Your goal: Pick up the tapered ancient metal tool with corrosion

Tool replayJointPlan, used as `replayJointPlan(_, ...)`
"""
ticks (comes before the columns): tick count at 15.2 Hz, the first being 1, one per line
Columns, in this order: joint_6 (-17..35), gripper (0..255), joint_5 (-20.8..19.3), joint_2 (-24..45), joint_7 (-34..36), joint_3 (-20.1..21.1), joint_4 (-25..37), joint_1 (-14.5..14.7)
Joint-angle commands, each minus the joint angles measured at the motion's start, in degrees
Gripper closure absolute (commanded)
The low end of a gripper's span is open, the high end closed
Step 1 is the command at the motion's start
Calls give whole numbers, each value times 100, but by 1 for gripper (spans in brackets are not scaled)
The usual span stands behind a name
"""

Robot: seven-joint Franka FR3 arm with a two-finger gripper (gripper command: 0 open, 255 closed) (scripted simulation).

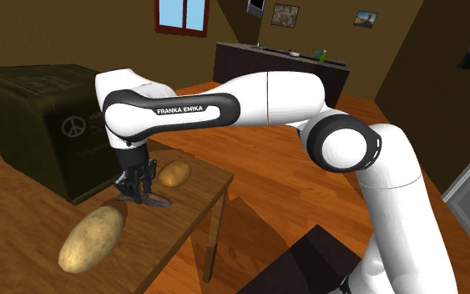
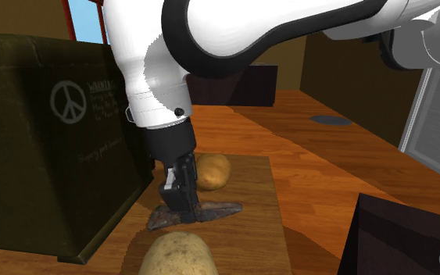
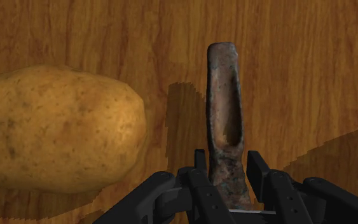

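Observation:
A rusty, tapered metal tool (image 3: 224,108) with a hollow along its length lies on the wooden table (image 2: 259,226), or just above it. My black gripper (image 3: 228,170) is shut on its wider end, with one finger on each side. In the shoulder view the gripper (image 1: 138,194) points down near the table's middle, and the tool (image 1: 158,201) sticks out toward that view's right. In the second exterior view the gripper (image 2: 180,209) clasps the tool (image 2: 220,209), whose narrow tip points right.
A large potato (image 1: 92,238) lies near the table's front and a smaller one (image 1: 174,174) just behind the gripper. A dark green crate (image 1: 41,117) with a peace sign stands close on the shoulder view's left. The table edge (image 1: 216,188) is near.

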Motion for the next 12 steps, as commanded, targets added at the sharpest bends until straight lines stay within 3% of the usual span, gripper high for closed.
replayJointPlan(1, -102, 255, 5, -13, 3, 4, 87, 11)
replayJointPlan(12, -994, 255, 2, 49, -12, 12, 1053, 130)
